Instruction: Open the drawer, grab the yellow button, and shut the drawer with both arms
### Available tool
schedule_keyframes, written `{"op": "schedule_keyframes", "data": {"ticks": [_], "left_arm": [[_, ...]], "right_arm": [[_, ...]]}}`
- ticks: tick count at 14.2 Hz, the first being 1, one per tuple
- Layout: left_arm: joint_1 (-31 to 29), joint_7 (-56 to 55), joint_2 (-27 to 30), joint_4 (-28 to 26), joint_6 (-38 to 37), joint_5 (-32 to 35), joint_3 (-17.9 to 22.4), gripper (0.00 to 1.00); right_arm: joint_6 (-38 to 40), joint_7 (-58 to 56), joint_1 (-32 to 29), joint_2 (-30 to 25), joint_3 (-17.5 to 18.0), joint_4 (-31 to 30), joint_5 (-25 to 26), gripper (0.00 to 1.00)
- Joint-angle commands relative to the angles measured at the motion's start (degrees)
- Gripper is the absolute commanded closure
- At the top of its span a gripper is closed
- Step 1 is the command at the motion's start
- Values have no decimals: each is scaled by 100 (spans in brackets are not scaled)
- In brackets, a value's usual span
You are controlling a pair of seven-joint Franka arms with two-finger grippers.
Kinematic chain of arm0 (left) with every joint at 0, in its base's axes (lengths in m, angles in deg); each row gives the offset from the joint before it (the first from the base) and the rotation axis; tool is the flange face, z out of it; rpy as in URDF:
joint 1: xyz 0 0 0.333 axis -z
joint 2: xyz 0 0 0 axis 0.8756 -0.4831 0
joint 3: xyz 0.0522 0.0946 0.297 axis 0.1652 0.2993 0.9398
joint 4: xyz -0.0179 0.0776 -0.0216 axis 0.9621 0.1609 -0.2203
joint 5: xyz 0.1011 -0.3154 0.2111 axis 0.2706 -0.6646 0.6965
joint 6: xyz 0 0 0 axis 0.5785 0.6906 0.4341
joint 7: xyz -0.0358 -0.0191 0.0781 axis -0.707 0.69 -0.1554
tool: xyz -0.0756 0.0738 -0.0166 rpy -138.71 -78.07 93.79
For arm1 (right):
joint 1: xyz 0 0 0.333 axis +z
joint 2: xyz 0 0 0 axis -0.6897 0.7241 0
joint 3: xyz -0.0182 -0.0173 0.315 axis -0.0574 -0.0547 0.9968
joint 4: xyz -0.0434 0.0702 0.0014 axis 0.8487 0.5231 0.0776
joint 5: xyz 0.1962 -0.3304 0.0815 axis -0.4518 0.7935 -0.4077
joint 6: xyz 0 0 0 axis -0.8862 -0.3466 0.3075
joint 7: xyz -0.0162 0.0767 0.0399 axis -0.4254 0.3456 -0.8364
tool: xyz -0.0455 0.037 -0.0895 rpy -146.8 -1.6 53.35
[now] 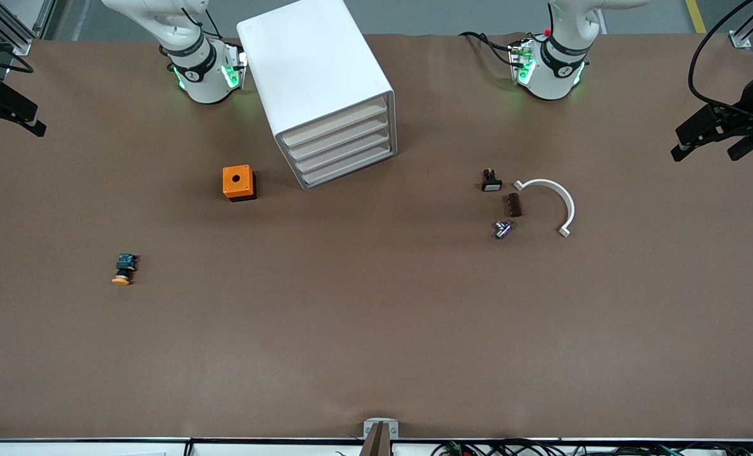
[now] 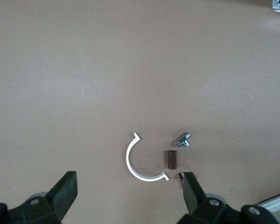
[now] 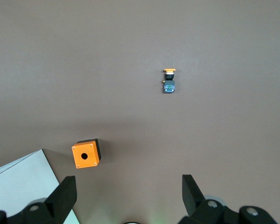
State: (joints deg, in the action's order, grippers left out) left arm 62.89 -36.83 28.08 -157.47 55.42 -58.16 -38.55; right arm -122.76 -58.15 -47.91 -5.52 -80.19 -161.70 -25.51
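Observation:
The white cabinet (image 1: 313, 57) stands between the arm bases. Its four drawers are all shut, and the drawer (image 1: 335, 123) is the uppermost. The button (image 1: 121, 269), with an orange cap and a blue rear, lies on the bare table toward the right arm's end, nearer the front camera than the orange box. It also shows in the right wrist view (image 3: 169, 81). My right gripper (image 3: 129, 183) is open and empty, high over the table toward the right arm's end. My left gripper (image 2: 128, 181) is open and empty, high over the small parts. Both grippers show in the front view.
An orange box with a hole (image 1: 238, 182) sits beside the cabinet. Toward the left arm's end lie a black white-capped button (image 1: 491, 182), a white arc piece (image 1: 550, 196), a brown block (image 1: 514, 205) and a small metal part (image 1: 503, 229). My dark grippers hang at both table ends.

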Motion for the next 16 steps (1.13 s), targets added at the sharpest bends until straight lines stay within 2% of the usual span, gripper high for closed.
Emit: {"op": "schedule_keyframes", "data": {"ticks": [1,4,16], "left_arm": [[-54,-69,219,-191,-58,200,-25,0],[-54,-96,456,-498,213,394,-183,0],[-54,-34,307,-244,-58,367,-166,0]], "right_arm": [[47,-17,-63,-126,80,-95,-36,0],[56,1,-45,-126,97,-95,-36,0],[56,9,69,-135,124,-95,-36,0]]}}
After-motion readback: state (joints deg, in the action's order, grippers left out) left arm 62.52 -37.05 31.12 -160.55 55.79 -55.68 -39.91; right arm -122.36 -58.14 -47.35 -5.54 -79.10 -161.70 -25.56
